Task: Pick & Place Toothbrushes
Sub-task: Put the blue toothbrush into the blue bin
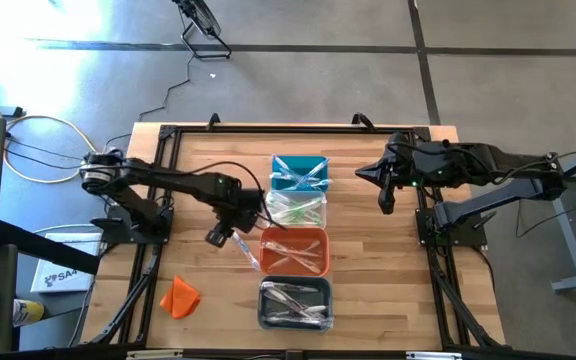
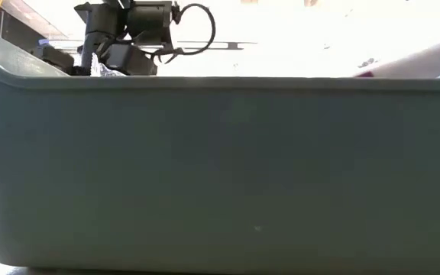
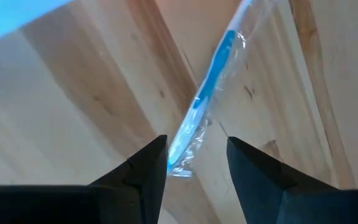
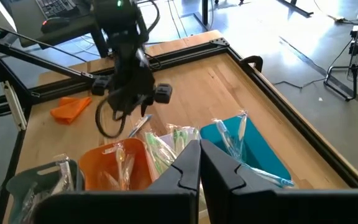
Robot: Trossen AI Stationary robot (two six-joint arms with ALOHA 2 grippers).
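— Wooden worktop (image 1: 388, 270) beneath us: a wrapped blue toothbrush (image 3: 207, 93) lies just left of the orange bin (image 1: 295, 251), one end between the spread fingers of our left claw (image 3: 196, 163).

— We'd centre over the handle, settle lower, then pinch gently so the wrapper doesn't slip. Our right claw (image 4: 200, 163) waits pressed together near the teal bin (image 4: 253, 149).

The table (image 1: 368, 200) is being viewed from straight overhead. The low view is being blocked by a grey bin (image 2: 220, 168) wall close by, while the orange bin (image 4: 114, 165) is being shared by overhead and right wrist views.
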